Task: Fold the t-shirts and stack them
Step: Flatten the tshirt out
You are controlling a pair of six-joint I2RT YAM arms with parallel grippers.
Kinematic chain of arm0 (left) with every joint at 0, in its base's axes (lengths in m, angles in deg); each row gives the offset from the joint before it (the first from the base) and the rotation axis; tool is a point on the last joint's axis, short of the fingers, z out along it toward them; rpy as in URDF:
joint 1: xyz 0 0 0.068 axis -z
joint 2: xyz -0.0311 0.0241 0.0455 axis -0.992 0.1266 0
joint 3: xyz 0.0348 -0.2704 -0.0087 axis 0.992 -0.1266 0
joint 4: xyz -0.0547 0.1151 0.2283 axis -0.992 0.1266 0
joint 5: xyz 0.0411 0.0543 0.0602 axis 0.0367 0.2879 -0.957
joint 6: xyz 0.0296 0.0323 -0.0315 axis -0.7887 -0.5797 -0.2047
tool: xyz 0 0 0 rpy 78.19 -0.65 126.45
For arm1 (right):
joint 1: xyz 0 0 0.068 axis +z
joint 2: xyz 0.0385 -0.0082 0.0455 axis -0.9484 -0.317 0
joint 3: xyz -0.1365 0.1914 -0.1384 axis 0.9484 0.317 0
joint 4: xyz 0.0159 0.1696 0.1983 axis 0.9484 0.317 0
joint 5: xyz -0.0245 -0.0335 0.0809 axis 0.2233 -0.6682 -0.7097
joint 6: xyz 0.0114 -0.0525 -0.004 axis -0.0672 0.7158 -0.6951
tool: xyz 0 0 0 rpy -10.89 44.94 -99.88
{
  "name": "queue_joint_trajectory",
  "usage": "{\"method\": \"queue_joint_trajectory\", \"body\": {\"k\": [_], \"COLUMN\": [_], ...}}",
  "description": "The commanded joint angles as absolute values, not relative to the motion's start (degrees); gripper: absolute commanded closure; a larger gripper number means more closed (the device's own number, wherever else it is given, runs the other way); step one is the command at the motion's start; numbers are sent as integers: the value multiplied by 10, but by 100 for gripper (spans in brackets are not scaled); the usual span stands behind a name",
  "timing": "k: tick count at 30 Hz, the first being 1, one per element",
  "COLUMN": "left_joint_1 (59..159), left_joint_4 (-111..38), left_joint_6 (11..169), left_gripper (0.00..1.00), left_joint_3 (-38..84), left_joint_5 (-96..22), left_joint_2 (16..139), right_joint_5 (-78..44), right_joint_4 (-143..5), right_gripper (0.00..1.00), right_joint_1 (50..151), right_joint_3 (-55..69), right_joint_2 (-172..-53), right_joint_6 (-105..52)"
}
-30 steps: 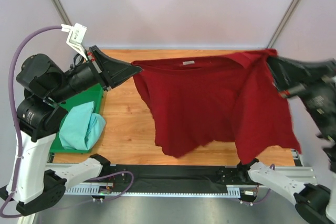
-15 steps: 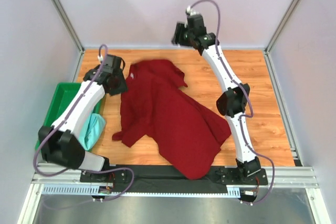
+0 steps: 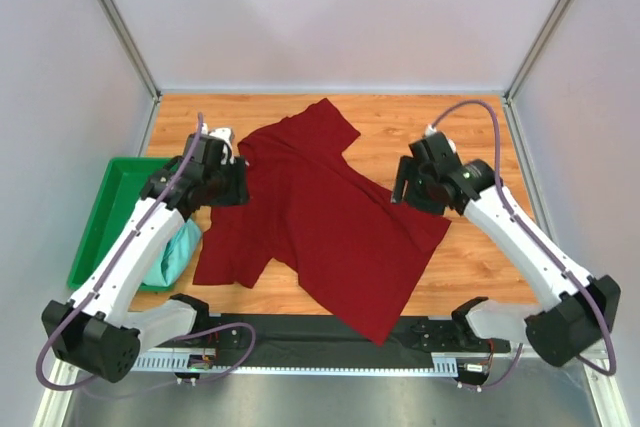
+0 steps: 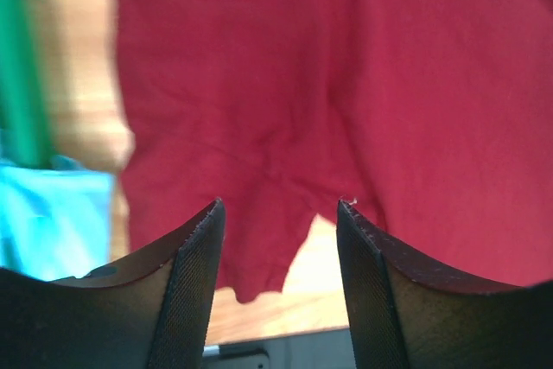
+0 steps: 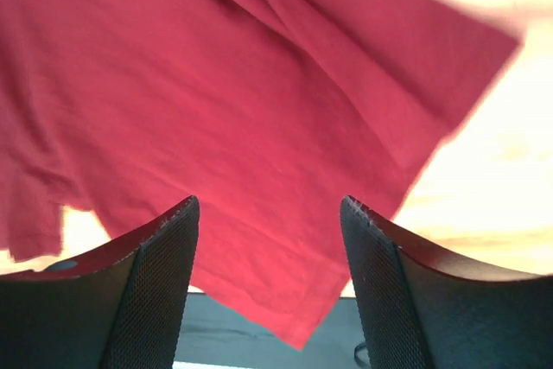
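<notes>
Lying mostly flat on the wooden bench (image 3: pixel 490 127), the maroon t-shirt (image 3: pixel 330 227) is seen with its long axis set on a diagonal, from the far left toward the near right. One sleeve-like flap points to the far edge and another to the near left. The lowest corner is draped past the bench's near edge onto the black strip (image 3: pixel 300 332). The cloth is creased, with a fold line across its right side. The collar cannot be made out.

The left tool (image 4: pixel 279 205) is held above the shirt's left margin with its fingers apart. Only maroon cloth and a patch of wood are seen in the gap, and nothing is gripped. The right tool (image 5: pixel 270 200) is held above the shirt's right margin, likewise spread wide, with the cloth lying untouched beneath it.

The mint t-shirt (image 3: pixel 172 252) is bunched at the near right corner of the green tray (image 3: pixel 105 222), which is placed at the left side of the bench. Part of it spills over the tray's rim, just beside the maroon shirt's near-left flap.
</notes>
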State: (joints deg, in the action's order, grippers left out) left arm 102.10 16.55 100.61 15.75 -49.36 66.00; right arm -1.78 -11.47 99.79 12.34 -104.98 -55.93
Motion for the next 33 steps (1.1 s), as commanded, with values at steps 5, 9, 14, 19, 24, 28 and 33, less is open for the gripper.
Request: {"method": "queue_joint_trajectory", "body": {"k": [5,9,14,19,24,28,33], "left_joint_1": [1025,1029,1034,1043,1067,1079,1107], "left_joint_4": [134,111,65,43,43,48,161], "left_joint_6": [990,1047,1100,1128,1153,1179,1145], "left_gripper": [39,36,36,36,36,37,35], "left_joint_3": [78,37,4,26,99,184,364], "left_joint_5": [-406,-434,-416,-417,-408,-385,-487], "left_joint_2": [702,726,787,882,1005,1087,1134], "right_joint_5": [44,51,56,90,117,146,175], "right_joint_4": [-175,-199,-249,-285,-296,-270,-151], "right_gripper": [34,33,34,33,33,33,31], "right_joint_1": [999,999,998,969,917,884,867], "right_joint_3": [270,271,288,278,207,73,-205], "right_joint_2": [-1042,-1121,-1189,-1266,-1361,-1460,-1581], "right_joint_6": [-778,-823,-841,-802,-724,-656,-546]}}
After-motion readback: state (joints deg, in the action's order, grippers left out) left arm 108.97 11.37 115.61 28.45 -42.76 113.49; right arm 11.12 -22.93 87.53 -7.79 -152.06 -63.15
